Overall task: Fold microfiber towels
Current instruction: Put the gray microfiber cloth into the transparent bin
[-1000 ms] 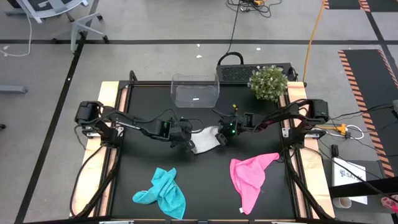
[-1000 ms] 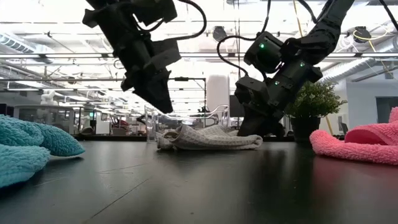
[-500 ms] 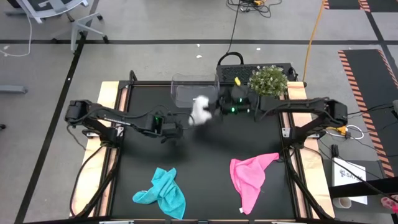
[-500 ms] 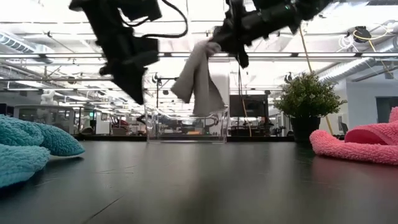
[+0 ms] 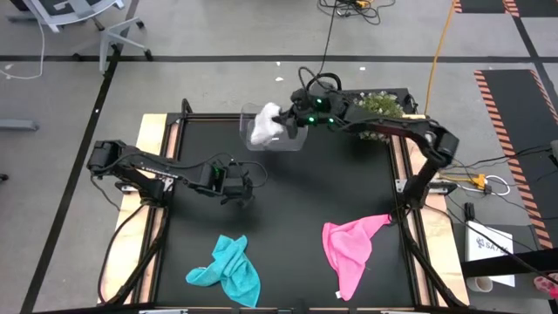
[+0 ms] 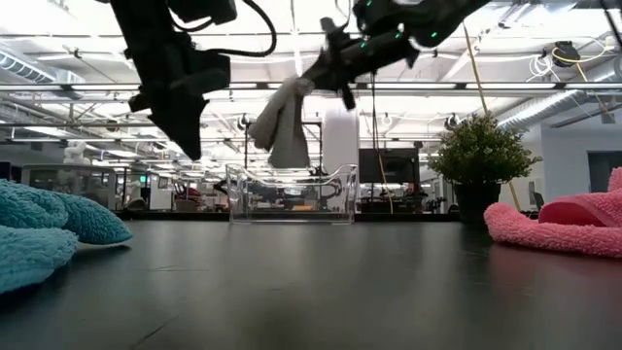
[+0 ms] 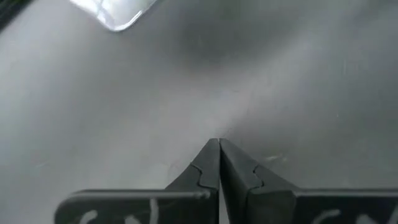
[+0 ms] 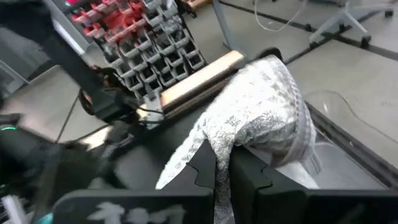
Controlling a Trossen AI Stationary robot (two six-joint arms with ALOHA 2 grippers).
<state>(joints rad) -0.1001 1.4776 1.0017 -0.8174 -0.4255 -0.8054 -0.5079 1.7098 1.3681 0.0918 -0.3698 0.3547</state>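
The right hand (image 5: 281, 122) has carried the grey-white towel (image 5: 264, 125) farther back since half a second ago: the towel was then hanging just in front of the clear bin (image 5: 292, 139), and 1 second ago it lay bunched on the counter (image 5: 331, 187) between both hands. Now it hangs high over the bin, dangling straight down from the right hand's clenched fingers (image 8: 214, 165), which pinch it near its top edge. The left hand (image 5: 245, 194) has drawn back toward its own side of the counter and is closed on nothing, fingertips pressed together above bare surface; the towel is well apart from it, up and behind. The teal towel (image 5: 228, 270) lies crumpled in front of the left hand, the pink towel (image 5: 349, 249) in front of the right arm, neither one touched.
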